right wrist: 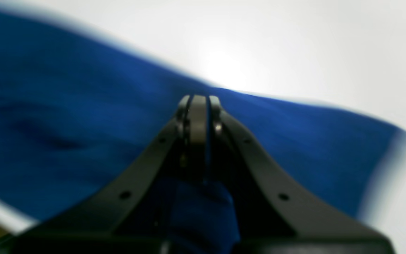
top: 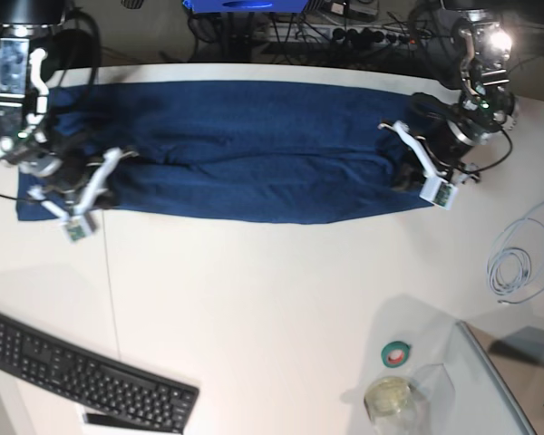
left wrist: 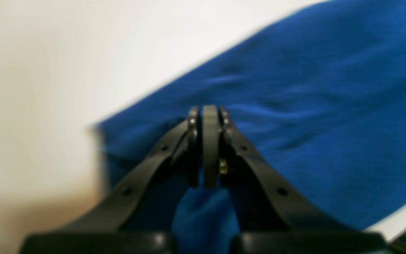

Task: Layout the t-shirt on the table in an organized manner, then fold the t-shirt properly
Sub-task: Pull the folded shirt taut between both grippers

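Across the far part of the smooth white table (top: 272, 290), the t-shirt (top: 254, 149) lies as a long, soft navy band with shallow wrinkles. At its left end in the base view, the right gripper (right wrist: 198, 106) is clenched on a bunched fold of cloth. At the opposite end, the left gripper (left wrist: 210, 116) pinches the fabric likewise, its black fingers (left wrist: 193, 121) pressed together.
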`<state>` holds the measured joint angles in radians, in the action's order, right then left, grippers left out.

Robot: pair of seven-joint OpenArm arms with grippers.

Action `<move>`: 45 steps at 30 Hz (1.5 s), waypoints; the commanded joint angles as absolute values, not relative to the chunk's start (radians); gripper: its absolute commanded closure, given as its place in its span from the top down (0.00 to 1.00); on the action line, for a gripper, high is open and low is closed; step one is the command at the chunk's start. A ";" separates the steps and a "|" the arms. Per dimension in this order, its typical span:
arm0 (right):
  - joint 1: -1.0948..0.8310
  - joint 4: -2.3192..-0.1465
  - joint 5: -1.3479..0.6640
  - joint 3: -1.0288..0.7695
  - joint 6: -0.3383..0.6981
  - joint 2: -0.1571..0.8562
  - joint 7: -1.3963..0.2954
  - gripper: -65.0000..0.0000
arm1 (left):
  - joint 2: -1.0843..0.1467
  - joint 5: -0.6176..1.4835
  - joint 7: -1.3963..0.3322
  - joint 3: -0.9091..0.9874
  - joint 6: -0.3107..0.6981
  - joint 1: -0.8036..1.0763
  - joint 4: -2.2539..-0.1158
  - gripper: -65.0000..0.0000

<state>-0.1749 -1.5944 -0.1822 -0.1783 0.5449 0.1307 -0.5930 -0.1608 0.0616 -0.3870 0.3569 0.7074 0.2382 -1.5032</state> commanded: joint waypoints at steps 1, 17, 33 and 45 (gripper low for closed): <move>-0.162 -1.615 -0.188 -0.147 0.541 0.131 -0.588 0.02 | -0.170 0.067 -0.364 0.352 0.698 0.231 -1.495 0.00; -0.165 -1.483 -0.186 0.064 0.446 0.110 -0.601 0.02 | -0.260 0.077 -0.361 0.349 0.698 0.274 -1.463 0.00; -0.229 -1.667 -0.188 0.054 0.447 0.131 -0.595 0.02 | -0.291 0.081 -0.360 0.351 0.698 0.381 -1.661 0.00; -0.231 -1.661 -0.188 -0.039 0.450 0.128 -0.595 0.02 | -0.302 0.070 -0.360 0.352 0.698 0.441 -1.687 0.00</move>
